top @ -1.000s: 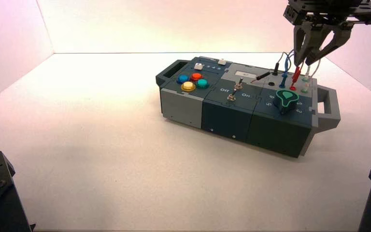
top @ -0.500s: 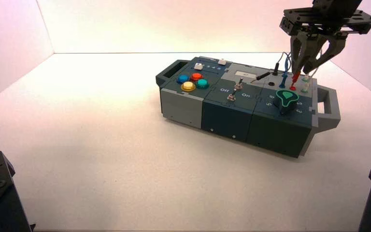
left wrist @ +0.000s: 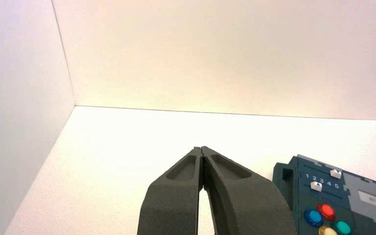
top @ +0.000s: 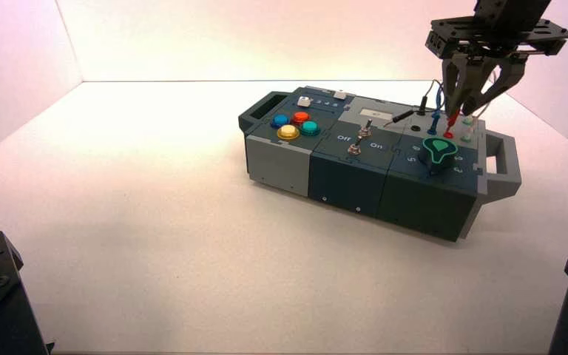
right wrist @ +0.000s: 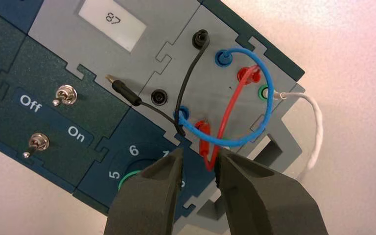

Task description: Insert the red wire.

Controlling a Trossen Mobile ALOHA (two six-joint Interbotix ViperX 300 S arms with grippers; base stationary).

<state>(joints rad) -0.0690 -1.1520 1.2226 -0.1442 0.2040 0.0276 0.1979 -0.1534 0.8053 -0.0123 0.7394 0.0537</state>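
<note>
Red banana plug (right wrist: 204, 139) sits at centre right of the right wrist view, metal tip at the red socket (right wrist: 202, 124), its tail towards the spread right gripper (right wrist: 197, 159). The left gripper (left wrist: 200, 149), pressed together, waits lower centre in its own view.

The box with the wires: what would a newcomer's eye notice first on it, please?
Probably the thick blue wire, looping between two blue sockets on the grey panel at the box's right end. Beside it, the red wire runs to a red plug at the near red socket, under the right gripper. The four coloured buttons, clustered on the box's left part, also stand out.
</note>
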